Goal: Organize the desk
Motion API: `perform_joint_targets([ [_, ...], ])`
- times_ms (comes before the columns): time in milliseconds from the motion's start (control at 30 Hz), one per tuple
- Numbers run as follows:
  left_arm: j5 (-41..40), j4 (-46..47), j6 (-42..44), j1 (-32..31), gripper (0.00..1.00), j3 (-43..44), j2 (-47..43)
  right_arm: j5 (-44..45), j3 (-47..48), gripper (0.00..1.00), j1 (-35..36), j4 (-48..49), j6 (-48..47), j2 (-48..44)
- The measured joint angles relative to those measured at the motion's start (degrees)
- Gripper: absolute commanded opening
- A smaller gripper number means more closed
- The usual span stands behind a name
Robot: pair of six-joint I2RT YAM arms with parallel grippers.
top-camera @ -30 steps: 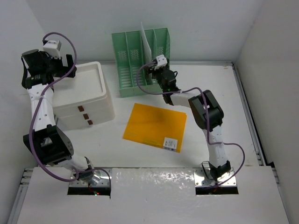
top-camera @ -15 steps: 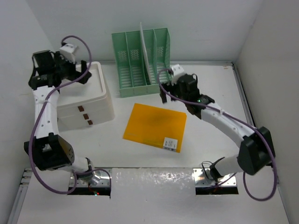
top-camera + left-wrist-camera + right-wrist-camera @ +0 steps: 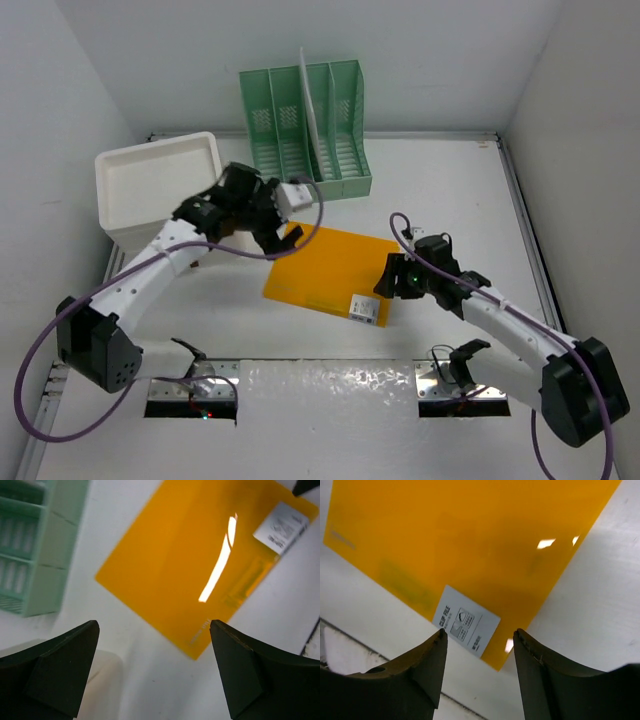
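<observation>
Took in the large flat matte-white surface (image 3: 450, 190) first: edged with silver metal rails, spread under both arms and carrying everything else. Judged the tidying only partly done. Counted one thing loose on it: a flat glossy orange plastic folder (image 3: 330, 268), lying skewed near the middle, a little in front of the pale green slotted file rack (image 3: 305, 135) at the far edge. Noted a thin white sheet (image 3: 308, 105) standing upright in one of the rack's slots, and reckoned that much as put away. Placed a white plastic drawer box (image 3: 155, 185) at the far left, top tray facing up. Guessed the folder to be the remaining job, most likely bound for a rack slot; could not confirm that from here.

Recorded the surface's look as an even, matte white, without marks, softly shadowed around the rack and the box, quite unlike the bright glints on the folder. Spotted a small white printed label (image 3: 367, 307) at the folder's near right corner.

Found the left pincer (image 3: 278, 235) hovering over the folder's far left corner, jaws spread wide, gripping nothing. Found the right pincer (image 3: 388, 280) low over the folder's right edge, just beside the label, jaws apart to a middling gap, clasping nothing. From its wrist view, saw label and folder corner framed between the dark fingers (image 3: 427, 665). Could not settle any contact between fingertips and folder.
</observation>
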Motion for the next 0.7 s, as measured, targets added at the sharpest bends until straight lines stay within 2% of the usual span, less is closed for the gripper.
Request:
perform_joint_targets([
  [33,-2.1,0.3,-0.1,-3.5,0.91,-2.1,0.4,-1.6,-0.6,0.54,0.0,-0.3,1.4,0.2],
  [100,-5.2,1.6,-0.3,-8.3,0.91,-5.5,1.5,-3.3,-1.4,0.63,0.0,-1.6,3.8,0.2],
  [267,-11.8,5.9,-0.8,-15.3,0.91,-10.6,5.6,-4.3,-8.0,0.62,0.1,-2.2,11.7,-7.3],
  [400,-14.6,9.1,-0.7,-17.8,0.9,-11.2,9.9,-4.9,-12.9,0.59,0.0,0.5,17.7,-11.3],
  [567,-15.0,13.2,-0.4,-18.5,0.9,-13.2,11.6,-6.8,-16.6,0.57,0.1,6.9,23.2,-7.7],
  [700,-14.9,16.2,-0.2,-18.6,0.9,-15.5,12.0,-8.0,-18.2,0.48,0.0,10.7,26.1,-7.0],
])
